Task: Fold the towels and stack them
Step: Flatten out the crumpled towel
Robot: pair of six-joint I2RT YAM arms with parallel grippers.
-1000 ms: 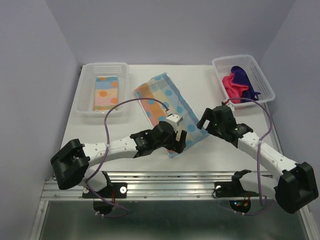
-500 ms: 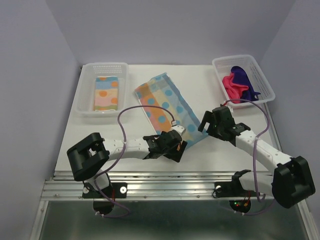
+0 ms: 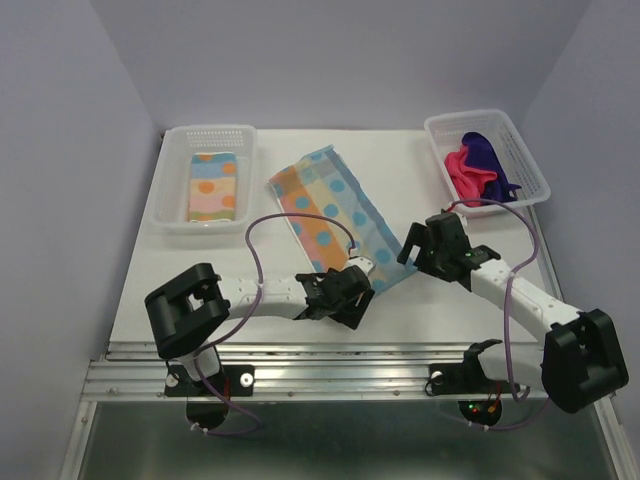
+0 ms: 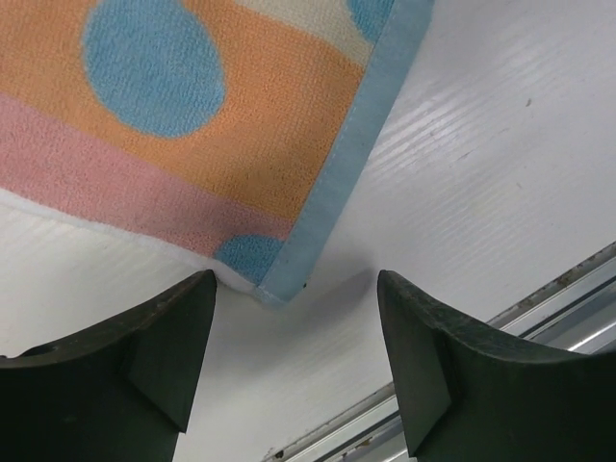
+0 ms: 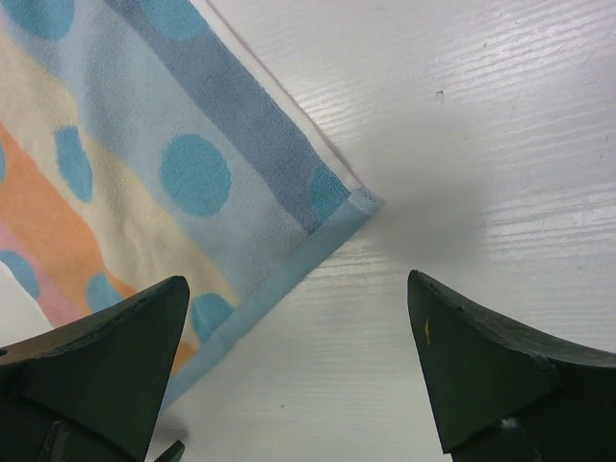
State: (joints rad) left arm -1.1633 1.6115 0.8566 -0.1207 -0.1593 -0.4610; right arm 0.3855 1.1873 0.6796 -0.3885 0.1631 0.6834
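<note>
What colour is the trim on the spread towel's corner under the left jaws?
Light blue trim on the towel; clearest in the left wrist view.

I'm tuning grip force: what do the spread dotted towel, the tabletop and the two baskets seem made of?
Spread dotted towel: soft terry-like cloth, matte; fuzzy pile and a stitched blue hem show up close. Tabletop: hard white board, perhaps painted or laminated; slight sheen, fine parallel grooves. Left basket and right basket: likely thin white plastic, walls perforated in a grid.
</note>
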